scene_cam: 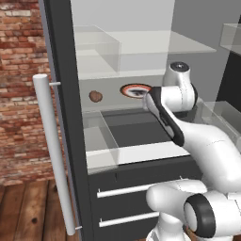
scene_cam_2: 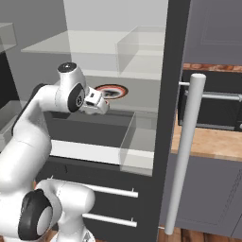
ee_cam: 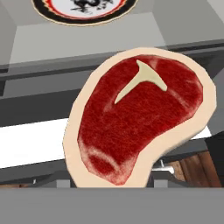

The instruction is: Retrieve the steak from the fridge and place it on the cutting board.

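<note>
Steak [ee_cam: 140, 118] fills your hand view, clamped in the half-closed gripper [scene_cam_2: 101, 103] just outside the fridge [scene_cam_2: 163, 118]; the plate [ee_cam: 83, 8] sits at twelve o'clock, so you can carry it boardward.

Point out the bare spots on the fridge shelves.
Bare: top glass shelf; the lower shelf beside the clear bin. Crowded: middle shelf, holding the plate, brown lump and the gripper with the steak.
</note>
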